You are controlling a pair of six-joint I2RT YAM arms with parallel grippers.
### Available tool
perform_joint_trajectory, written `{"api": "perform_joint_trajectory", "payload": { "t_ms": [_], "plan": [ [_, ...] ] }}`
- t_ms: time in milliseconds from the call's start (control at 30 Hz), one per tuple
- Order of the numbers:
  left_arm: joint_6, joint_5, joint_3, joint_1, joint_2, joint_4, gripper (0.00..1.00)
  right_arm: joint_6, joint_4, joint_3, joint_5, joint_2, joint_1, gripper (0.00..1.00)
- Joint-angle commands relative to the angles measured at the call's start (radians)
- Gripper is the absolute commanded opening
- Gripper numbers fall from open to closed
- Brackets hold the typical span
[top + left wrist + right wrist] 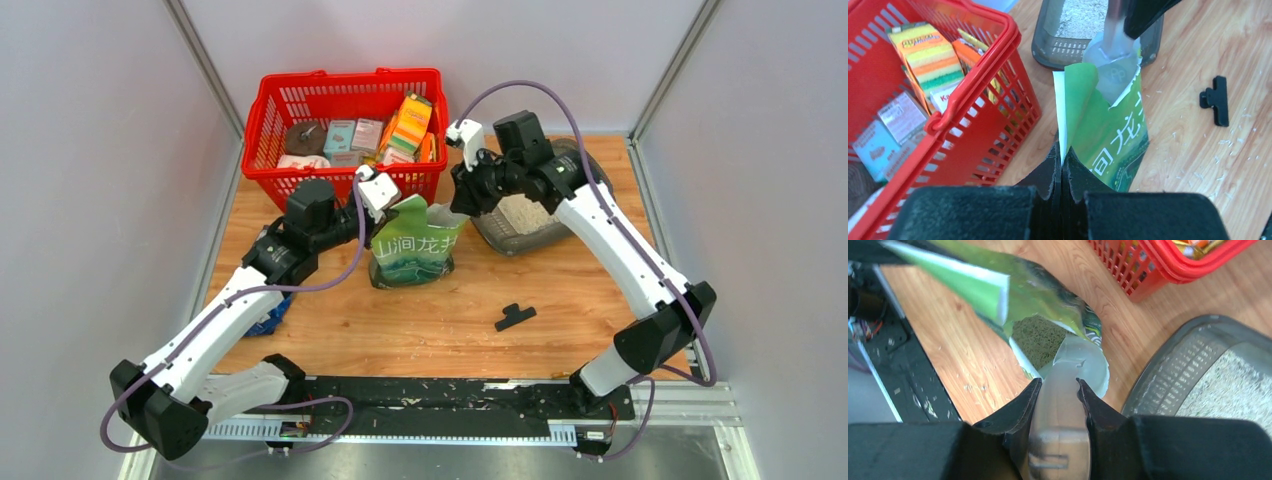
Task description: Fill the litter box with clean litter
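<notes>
The dark grey litter box [500,238] sits at the back right, partly under my right arm, with pale beige clean litter [525,212] lying in it. It also shows in the right wrist view [1168,365], litter [1233,385]. An open green-and-white pouch [415,250] stands just left of it. My left gripper [1062,154] is shut on the pouch's white top edge [1060,115] and holds the mouth open. My right gripper [1058,386] is shut on the handle of a translucent scoop [1083,360], whose bowl sits at the pouch mouth above granules inside the pouch [1035,337].
A red mesh basket [270,120] full of packets stands at the back left, close to the pouch and my left gripper [385,210]. A black clip [514,316] lies on the wood in front. A blue bag [268,318] lies under the left arm. Spilled granules dot the table.
</notes>
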Motion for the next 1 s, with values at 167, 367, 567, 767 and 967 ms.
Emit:
{"api": "perform_joint_trajectory", "payload": {
  "t_ms": [167, 367, 567, 767, 967],
  "plan": [
    [-0.301, -0.092, 0.099, -0.007, -0.089, 0.292, 0.00, 0.375, 0.127, 0.053, 0.558, 0.030, 0.116, 0.00],
    [-0.248, -0.115, 0.142, -0.005, -0.036, 0.360, 0.00, 0.364, 0.109, 0.124, 0.600, 0.123, 0.155, 0.00],
    [-0.243, -0.058, 0.145, -0.007, -0.006, 0.382, 0.00, 0.340, 0.081, -0.047, 0.537, 0.138, 0.137, 0.00],
    [-0.188, -0.035, 0.149, -0.007, 0.002, 0.365, 0.00, 0.360, 0.040, -0.143, 0.379, 0.165, 0.104, 0.00],
    [-0.128, -0.018, 0.191, -0.007, 0.034, 0.337, 0.00, 0.390, 0.030, -0.233, 0.295, 0.184, 0.103, 0.00]
  ]
}}
